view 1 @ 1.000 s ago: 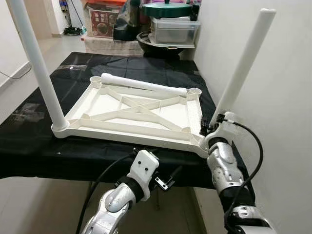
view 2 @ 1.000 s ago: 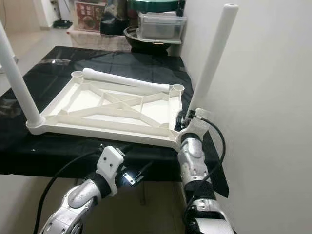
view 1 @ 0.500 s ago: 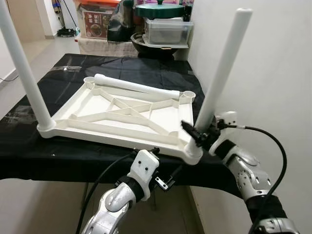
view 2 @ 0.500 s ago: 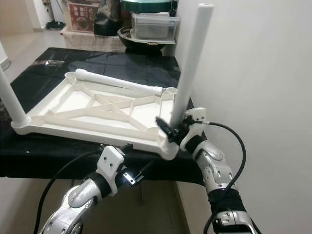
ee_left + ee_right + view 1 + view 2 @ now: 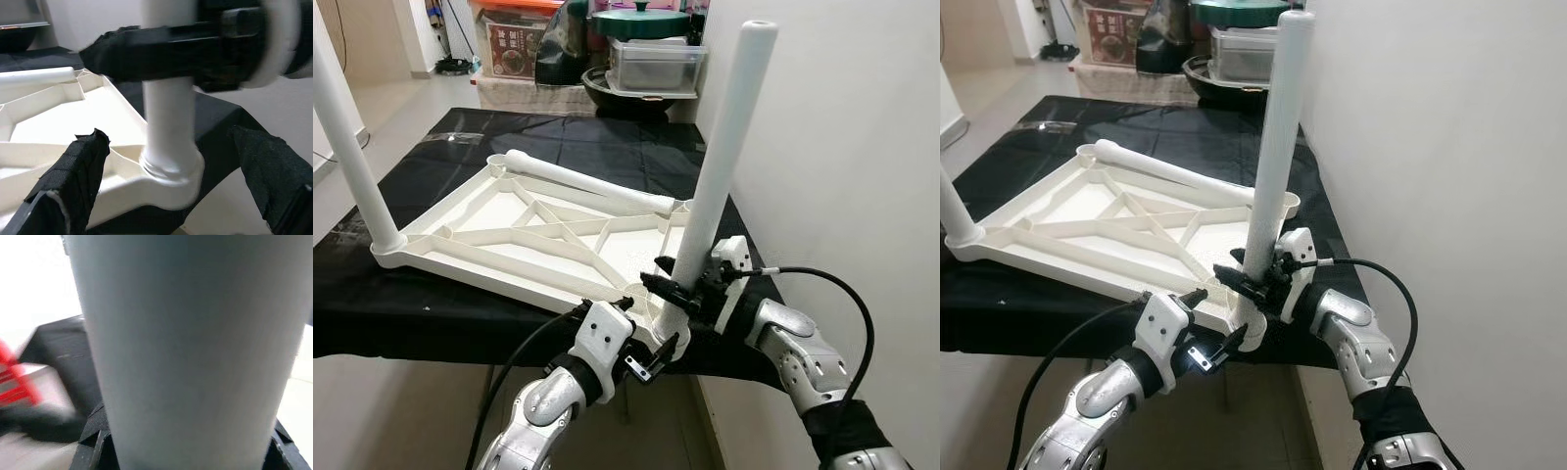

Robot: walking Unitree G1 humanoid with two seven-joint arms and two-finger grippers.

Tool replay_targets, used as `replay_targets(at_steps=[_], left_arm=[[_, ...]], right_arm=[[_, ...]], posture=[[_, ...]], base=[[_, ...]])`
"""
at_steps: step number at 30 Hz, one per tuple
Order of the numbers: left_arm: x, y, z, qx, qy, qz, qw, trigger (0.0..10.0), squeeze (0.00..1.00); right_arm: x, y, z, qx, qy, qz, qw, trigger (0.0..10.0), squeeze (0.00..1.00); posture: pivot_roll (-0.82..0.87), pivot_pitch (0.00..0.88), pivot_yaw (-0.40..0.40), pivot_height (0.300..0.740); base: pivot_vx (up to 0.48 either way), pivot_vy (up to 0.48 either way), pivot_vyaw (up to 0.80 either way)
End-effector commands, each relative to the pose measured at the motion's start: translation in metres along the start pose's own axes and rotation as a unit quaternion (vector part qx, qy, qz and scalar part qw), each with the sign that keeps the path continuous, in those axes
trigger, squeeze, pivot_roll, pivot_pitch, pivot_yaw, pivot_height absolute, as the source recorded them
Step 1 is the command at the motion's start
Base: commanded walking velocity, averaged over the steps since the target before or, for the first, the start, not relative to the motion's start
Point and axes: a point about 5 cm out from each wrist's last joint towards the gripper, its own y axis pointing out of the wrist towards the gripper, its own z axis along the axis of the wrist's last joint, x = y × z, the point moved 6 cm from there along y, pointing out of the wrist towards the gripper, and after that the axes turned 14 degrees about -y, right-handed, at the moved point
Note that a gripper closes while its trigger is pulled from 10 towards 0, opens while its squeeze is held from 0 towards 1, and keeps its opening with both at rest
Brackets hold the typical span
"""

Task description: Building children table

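Note:
An upside-down white table top [image 5: 509, 245] lies on the black-covered table [image 5: 460, 313]. One white leg [image 5: 720, 166] stands in its near right corner socket, which juts over the table's front edge. My right gripper [image 5: 680, 294] is shut on this leg just above the socket; the leg [image 5: 190, 347] sits close in the right wrist view. A second leg [image 5: 347, 147] stands in the near left corner. A loose leg [image 5: 578, 181] lies across the far side. My left gripper [image 5: 646, 343] hangs open just below and in front of the socket [image 5: 168, 171], its fingers [image 5: 73, 181] wide apart.
A white wall [image 5: 842, 147] runs close along the table's right side. Beyond the table's far end stand a green-lidded pot [image 5: 641, 22], a plastic box [image 5: 656, 64] and a dark bowl [image 5: 617, 93]. Open floor [image 5: 401, 98] lies to the left.
The table top has slid left and its near right corner has come toward me, past the table's edge. The gripped leg went from leaning right to nearly upright, my right gripper moving with it.

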Motion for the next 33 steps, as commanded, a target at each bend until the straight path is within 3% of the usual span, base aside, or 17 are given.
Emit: replay_targets(at_steps=[1,2,4,7,8,9,11,12,15,18,20,21,22,23,28,29,33], left_arm=[[0.001,0.0,-0.004,-0.008,-0.003,-0.004,1.0,10.0,0.0],[0.001,0.0,-0.004,-0.008,-0.003,-0.004,1.0,10.0,0.0],[0.002,0.0,-0.004,-0.009,-0.003,-0.004,1.0,10.0,0.0],[0.001,0.0,-0.004,-0.009,-0.003,-0.004,1.0,10.0,0.0],[0.001,0.0,-0.004,-0.009,-0.003,-0.004,1.0,10.0,0.0],[0.001,0.0,-0.004,-0.009,-0.003,-0.004,1.0,10.0,0.0],[0.002,0.0,-0.004,-0.009,-0.003,-0.004,1.0,10.0,0.0],[0.002,0.0,-0.004,-0.009,-0.003,-0.004,1.0,10.0,0.0],[0.002,0.001,-0.005,-0.009,-0.004,-0.004,1.0,10.0,0.0],[0.002,0.001,-0.005,-0.01,-0.004,-0.004,1.0,10.0,0.0],[0.002,0.001,-0.005,-0.01,-0.004,-0.004,1.0,10.0,0.0],[0.002,0.001,-0.006,-0.01,-0.004,-0.003,1.0,10.0,0.0],[0.002,0.001,-0.006,-0.01,-0.004,-0.003,1.0,10.0,0.0],[0.002,0.001,-0.006,-0.01,-0.004,-0.002,1.0,10.0,0.0],[0.002,0.0,-0.006,-0.01,-0.005,-0.002,1.0,10.0,0.0],[0.002,0.0,-0.007,-0.01,-0.005,-0.002,1.0,10.0,0.0],[0.002,0.0,-0.007,-0.011,-0.005,-0.002,1.0,10.0,0.0]], right_arm=[[0.029,-0.004,-0.01,-0.025,0.01,-0.091,0.996,0.0,0.0],[0.029,-0.004,-0.01,-0.025,0.01,-0.091,0.996,0.0,0.0],[0.058,-0.009,-0.018,-0.048,0.016,-0.197,0.979,0.0,0.0],[0.095,-0.032,-0.032,-0.092,0.033,-0.357,0.929,0.0,0.0],[0.101,-0.037,-0.035,-0.1,0.035,-0.383,0.918,0.0,0.0],[0.101,-0.037,-0.035,-0.1,0.035,-0.383,0.918,0.0,0.0],[0.114,-0.055,-0.04,-0.115,0.042,-0.453,0.883,0.0,0.0],[0.114,-0.055,-0.04,-0.115,0.042,-0.453,0.883,0.0,0.0],[0.124,-0.086,-0.052,-0.138,0.058,-0.565,0.811,0.0,0.0],[0.113,-0.082,-0.062,-0.145,0.086,-0.581,0.796,0.0,0.0],[0.11,-0.077,-0.063,-0.144,0.089,-0.576,0.8,0.0,0.0],[0.104,-0.064,-0.059,-0.134,0.08,-0.555,0.817,10.0,0.0],[0.102,-0.059,-0.057,-0.128,0.072,-0.548,0.824,10.0,0.07],[0.102,-0.057,-0.054,-0.122,0.064,-0.545,0.827,10.0,1.0],[0.102,-0.055,-0.05,-0.109,0.066,-0.545,0.829,10.0,1.0],[0.103,-0.055,-0.047,-0.102,0.062,-0.545,0.83,10.0,0.0],[0.104,-0.053,-0.042,-0.085,0.065,-0.54,0.835,10.0,0.0]], posture=[[0.18,0.0,-0.104,0.74],[0.18,0.0,-0.104,0.74],[0.18,0.0,-0.104,0.74],[0.18,0.0,-0.103,0.74],[0.18,0.0,-0.103,0.74],[0.18,0.0,-0.103,0.74],[0.18,0.0,-0.103,0.74],[0.18,0.0,-0.103,0.74],[0.18,0.0,-0.104,0.74],[0.18,0.0,-0.103,0.74],[0.18,0.0,-0.103,0.74],[0.18,0.0,-0.105,0.74],[0.18,0.0,-0.105,0.74],[0.18,0.0,-0.105,0.74],[0.18,0.0,-0.104,0.74],[0.18,0.0,-0.104,0.74],[0.18,0.0,-0.104,0.74]], base=[[0.0,0.0,0.0],[0.0,0.0,0.0],[0.0,0.0,0.0],[0.0,0.0,0.0],[0.0,0.0,0.0],[0.0,0.0,0.0],[0.0,0.0,0.0],[0.0,0.0,0.0],[0.0,0.0,0.0],[0.0,0.0,0.0],[0.0,0.0,0.0],[0.0,0.0,0.0],[0.0,0.0,0.0],[0.0,0.0,0.0],[0.0,0.0,0.0],[0.0,0.0,0.0],[0.0,0.0,0.0]])
